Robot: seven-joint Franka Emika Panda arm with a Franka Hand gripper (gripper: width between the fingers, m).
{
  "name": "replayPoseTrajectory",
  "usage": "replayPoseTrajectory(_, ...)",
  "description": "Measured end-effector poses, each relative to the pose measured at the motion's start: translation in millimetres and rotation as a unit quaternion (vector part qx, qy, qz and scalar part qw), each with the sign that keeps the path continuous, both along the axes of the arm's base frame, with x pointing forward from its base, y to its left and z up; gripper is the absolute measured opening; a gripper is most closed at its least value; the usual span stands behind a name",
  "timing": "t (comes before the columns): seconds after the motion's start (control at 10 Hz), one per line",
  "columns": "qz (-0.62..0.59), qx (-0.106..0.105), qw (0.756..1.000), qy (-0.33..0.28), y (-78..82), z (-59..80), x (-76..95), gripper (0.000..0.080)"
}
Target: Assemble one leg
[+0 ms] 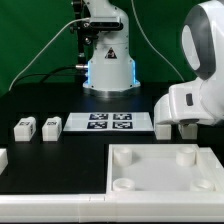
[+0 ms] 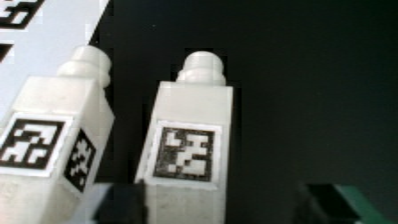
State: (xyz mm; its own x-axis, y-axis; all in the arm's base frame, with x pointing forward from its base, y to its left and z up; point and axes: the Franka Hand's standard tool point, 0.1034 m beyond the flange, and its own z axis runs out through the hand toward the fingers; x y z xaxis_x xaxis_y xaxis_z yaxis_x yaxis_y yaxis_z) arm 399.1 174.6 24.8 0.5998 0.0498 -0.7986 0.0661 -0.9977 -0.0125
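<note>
In the wrist view two white legs lie side by side on the black table, each with a square tag and a round peg end. My gripper (image 2: 240, 208) is open and low over one leg (image 2: 196, 135). One finger (image 2: 134, 205) sits in the gap between the legs, close against this one. The other finger (image 2: 349, 205) stands well off its far side. The second leg (image 2: 63, 130) lies just outside the jaws. In the exterior view my gripper (image 1: 178, 130) is at the right, behind the large board, and partly hides these legs. Two more legs (image 1: 25, 127) (image 1: 50, 124) lie at the left.
The large flat white board with round corner sockets (image 1: 150, 172) lies at the front. The marker board (image 1: 110, 122) lies mid-table, and its corner shows in the wrist view (image 2: 15, 20). A white part (image 1: 3, 157) sits at the left edge. The robot base (image 1: 108, 60) stands behind.
</note>
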Motion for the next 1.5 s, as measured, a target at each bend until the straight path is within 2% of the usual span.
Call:
replayPoseTrajectory(0.1, -0.001, 0.0, 1.0, 0.0, -1.0, 0.1, 0.5, 0.0573)
replayPoseTrajectory(0.2, -0.001, 0.003, 1.0, 0.0, -4.2, -0.5, 0.9, 0.0626)
replayPoseTrajectory(0.4, -0.003, 0.0, 1.0, 0.006, -11.5, -6.8, -5.5, 0.0645)
replayPoseTrajectory(0.8, 0.002, -0.009, 1.0, 0.021, -5.0, -16.1, -18.3, 0.0649)
replayPoseTrajectory(0.9, 0.002, -0.008, 1.0, 0.021, -5.1, -16.0, -18.0, 0.0566)
replayPoseTrajectory(1.0, 0.002, -0.008, 1.0, 0.021, -5.1, -16.1, -18.1, 0.0431)
replayPoseTrajectory(1.1, 0.002, -0.008, 1.0, 0.021, -5.1, -16.1, -18.1, 0.0431)
replayPoseTrajectory(1.2, 0.002, -0.008, 1.0, 0.021, -5.1, -16.0, -18.1, 0.0288)
replayPoseTrajectory(1.5, 0.002, -0.008, 1.0, 0.021, -5.1, -16.1, -18.1, 0.0289)
